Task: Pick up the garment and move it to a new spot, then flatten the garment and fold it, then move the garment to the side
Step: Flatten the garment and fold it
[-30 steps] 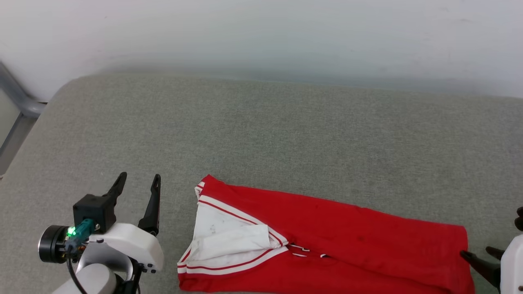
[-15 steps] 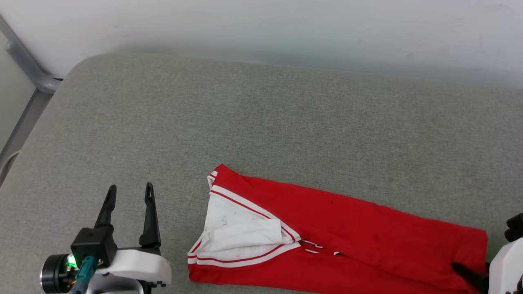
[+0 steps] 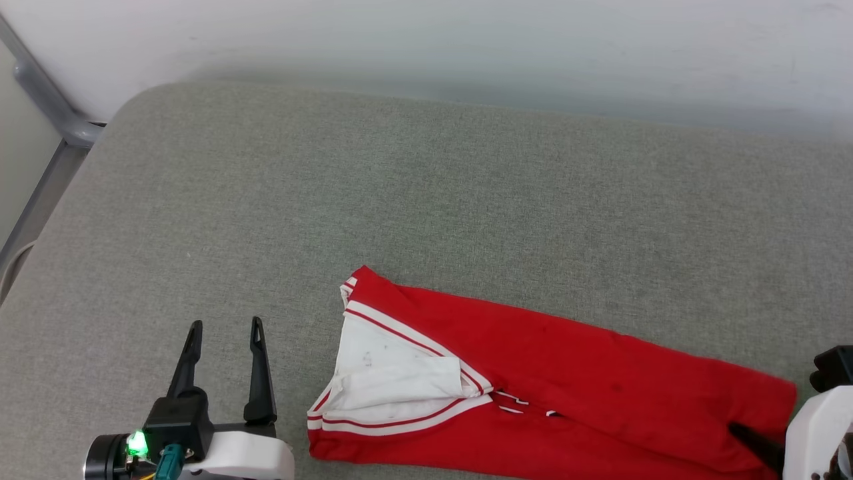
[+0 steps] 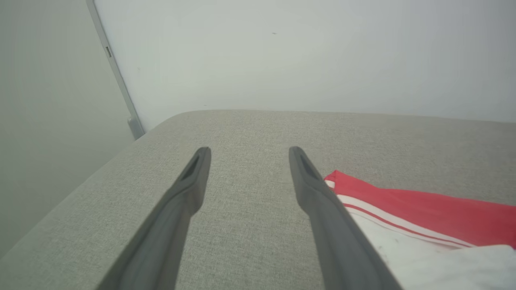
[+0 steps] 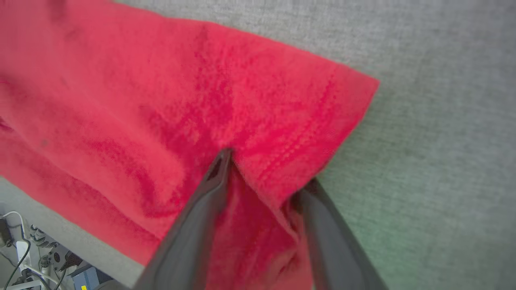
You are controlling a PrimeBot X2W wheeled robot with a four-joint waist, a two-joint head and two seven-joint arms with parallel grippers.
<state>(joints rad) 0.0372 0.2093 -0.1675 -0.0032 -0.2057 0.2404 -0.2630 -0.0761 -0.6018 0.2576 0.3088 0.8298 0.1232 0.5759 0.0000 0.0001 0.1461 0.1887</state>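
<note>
One red garment (image 3: 553, 393) lies folded into a long band on the grey cushion (image 3: 426, 200). A white sleeve and striped trim are turned up at its left end. At the garment's right end my right gripper (image 5: 268, 167) sits on the hem corner. Its fingers stand apart, one pressed on top of the cloth and the other at the hem's edge. A ridge of red fabric humps between them, and I can see nothing pinched. Just left of the garment's sleeve end my left gripper (image 3: 226, 323) hovers released, fingers wide, holding nothing and apart from the cloth. Beyond the garment the cushion runs back to a pale wall (image 3: 426, 40). Far to the garment's left stands a grey metal tube (image 3: 46, 113).
</note>
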